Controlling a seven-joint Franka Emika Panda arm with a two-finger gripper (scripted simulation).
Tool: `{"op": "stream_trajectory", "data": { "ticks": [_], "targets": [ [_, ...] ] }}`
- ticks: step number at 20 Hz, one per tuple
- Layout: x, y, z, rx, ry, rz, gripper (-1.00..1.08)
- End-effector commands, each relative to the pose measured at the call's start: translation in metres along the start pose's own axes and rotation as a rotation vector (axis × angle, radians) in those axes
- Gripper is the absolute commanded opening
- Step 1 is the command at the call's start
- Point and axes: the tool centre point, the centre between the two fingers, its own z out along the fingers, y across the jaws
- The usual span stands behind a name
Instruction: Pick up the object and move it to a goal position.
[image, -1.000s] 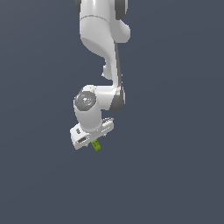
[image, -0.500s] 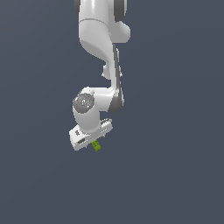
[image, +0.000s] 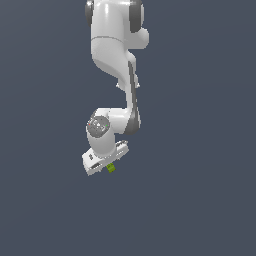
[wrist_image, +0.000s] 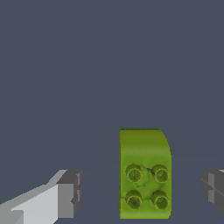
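White arm (image: 116, 60) hung from above against plain dark ground. Gripper (image: 106, 166) pointed down, tiny yellow-green block (image: 111, 168) just beneath it. Finger state unclear.

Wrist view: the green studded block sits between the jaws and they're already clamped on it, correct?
Not clamped. The wrist view shows the green studded block sitting between the jaws, but with clear gaps on both sides; the gripper is open and neither finger touches it.
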Motion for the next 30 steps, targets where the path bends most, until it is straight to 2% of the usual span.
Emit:
{"op": "stream_trajectory", "data": {
  "ticks": [1,5,6,20,30],
  "targets": [
    [0.000,0.000,0.008,-0.001,0.001,-0.001,1.00],
    [0.001,0.001,0.010,-0.001,0.001,-0.001,1.00],
    [0.001,0.001,0.010,-0.001,0.001,-0.001,-1.00],
    [0.001,-0.001,0.007,-0.001,0.001,-0.001,-1.00],
    [0.000,-0.028,-0.029,-0.001,0.000,-0.001,-1.00]
  ]
}}
